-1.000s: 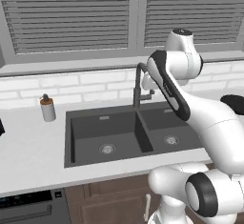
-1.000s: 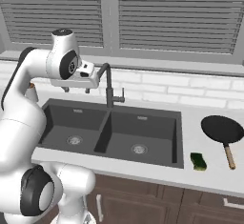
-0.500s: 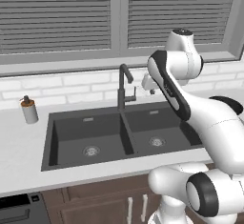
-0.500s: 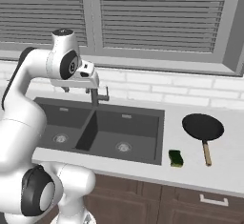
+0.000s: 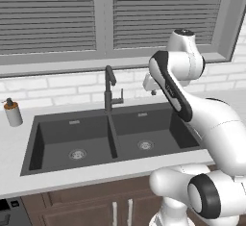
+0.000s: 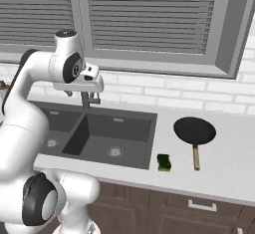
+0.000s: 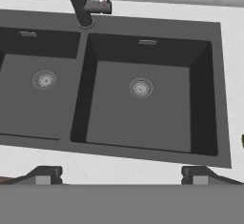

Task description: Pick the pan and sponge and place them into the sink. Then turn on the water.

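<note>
We see the gripper (image 7: pixel 121 174) hanging above the sink (image 7: pixel 200 99), jaws spread wide and holding nothing — in the hand view the two dark fingertips (image 7: pixel 45 174) sit far apart at the bottom, over the near strip of worktop (image 7: pixel 119 168) just in front of the basins.

Sink is a dark grey double basin; each basin has a round steel drain (image 7: pixel 141 87) and both basins are bare. Gooseneck tap (image 5: pixel 109 89) stands upright at the back, on the divider between the two basins. No stream coming from it.

In the right base view the pan (image 6: pixel 194 130) lies on the worktop to the right of the sink, apart from its rim, handle (image 6: pixel 196 157) pointing toward the front edge. Sponge (image 6: pixel 164 163) lies flat on the worktop between the sink's right edge and the pan handle, near the front edge — just beside the sink, not touching the pan as far as we can tell. Its top looks dark green with a yellow edge.

Arm reaches up and over the sink area, hand roughly level with the tap head in both base views.

Left base view: a soap dispenser (image 5: pixel 12 112) stands upright on the worktop left of the sink, well apart from it. Closed blinds (image 5: pixel 48 16) behind.
</note>
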